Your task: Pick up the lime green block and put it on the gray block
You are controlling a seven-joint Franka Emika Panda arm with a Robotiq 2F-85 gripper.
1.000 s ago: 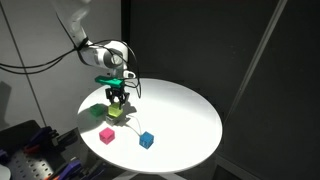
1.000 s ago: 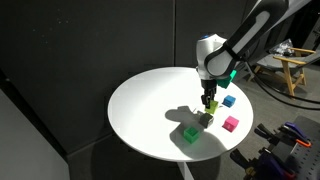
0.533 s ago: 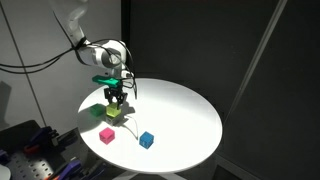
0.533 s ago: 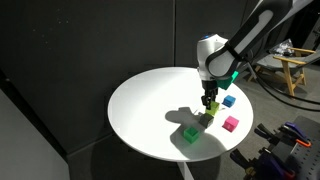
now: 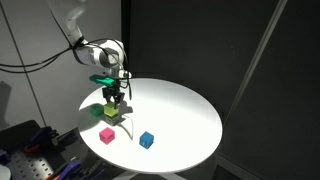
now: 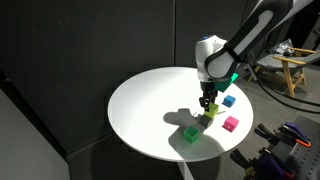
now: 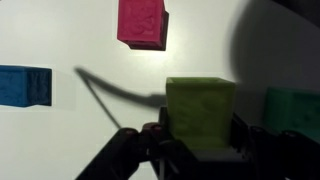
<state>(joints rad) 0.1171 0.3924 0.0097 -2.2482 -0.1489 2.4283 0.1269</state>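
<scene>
Dark room, black curtains all round, with a round white table [image 6: 150, 100] in the middle of both exterior views. Beyond the table's far right edge in an exterior view, a wooden frame [image 6: 293, 68].

On the table top in that view, from left to right:
- A deeper green block [image 6: 190, 133] comes first, close to the near edge and flat on the white surface.
- Just right of it and a little farther back, the lime green block [image 6: 209, 114], under the gripper [image 6: 208, 107] hanging straight down from the white arm [image 6: 210, 50].
- Farther right, a blue block [image 6: 229, 100] on the far side and a pink block [image 6: 231, 123] on the near side. Both lie apart from each other and from the lime one.

From the wrist, left to right: blue block at the left edge, pink block near the top, lime green block [image 7: 200, 100] in the middle, green block cut off at the right edge. Dark fingers [image 7: 157, 138] tight against the left and right faces of the lime green block, clamped on it.

Cannot tell whether the block is resting on something or lifted off the table. Gray block made out in both exterior views, right beneath the lime one.
</scene>
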